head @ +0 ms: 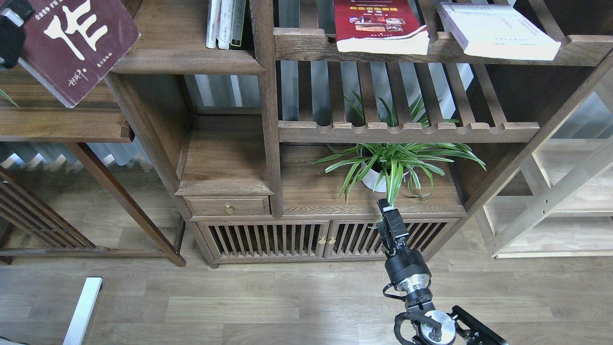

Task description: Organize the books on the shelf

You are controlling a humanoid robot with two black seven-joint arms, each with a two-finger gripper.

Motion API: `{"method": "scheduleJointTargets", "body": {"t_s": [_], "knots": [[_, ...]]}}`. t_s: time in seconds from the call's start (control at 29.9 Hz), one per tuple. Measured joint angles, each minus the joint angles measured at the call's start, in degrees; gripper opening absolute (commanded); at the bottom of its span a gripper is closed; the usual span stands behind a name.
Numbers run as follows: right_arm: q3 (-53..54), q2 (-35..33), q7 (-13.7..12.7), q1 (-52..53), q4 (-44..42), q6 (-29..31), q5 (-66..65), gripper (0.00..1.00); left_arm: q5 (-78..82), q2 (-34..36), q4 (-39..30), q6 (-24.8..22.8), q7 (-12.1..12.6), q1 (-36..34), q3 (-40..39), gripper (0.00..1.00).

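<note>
left gripper: top-left corner, clamped on maroon book
maroon book: tilted, above shelf
right gripper: low, jaw state unclear
red book, white book: far above right gripper

**Woods, paper and metal on view**

The solid dark-brown wooden shelf board shows an open, matt grain and a smooth rounded front edge. The maroon paperback with white characters has a faintly scuffed card cover with a low sheen. The bright red paperback looks glossier, its page block plain matt paper, as does the pale-covered paperback. The slatted dark wooden rack is matt. The light unfinished wood frame looks raw. The right gripper is matt black, above a brushed-metal wrist ring. The grey plank floor has a soft sheen.
</note>
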Motion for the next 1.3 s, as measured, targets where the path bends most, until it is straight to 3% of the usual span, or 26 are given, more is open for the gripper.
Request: {"method": "scheduleJointTargets", "body": {"t_s": [0.37, 1.3], "knots": [[0.2, 0.0, -0.1, 0.0, 1.9, 0.0, 0.4, 0.99, 0.1, 2.8, 1.7, 4.5, 0.0, -5.9, 4.4, 0.01], [0.2, 0.0, -0.1, -1.2, 6.0, 0.0, 1.0, 0.99, 0.2, 4.3, 20.3, 7.4, 0.0, -27.9, 21.1, 0.02]]}}
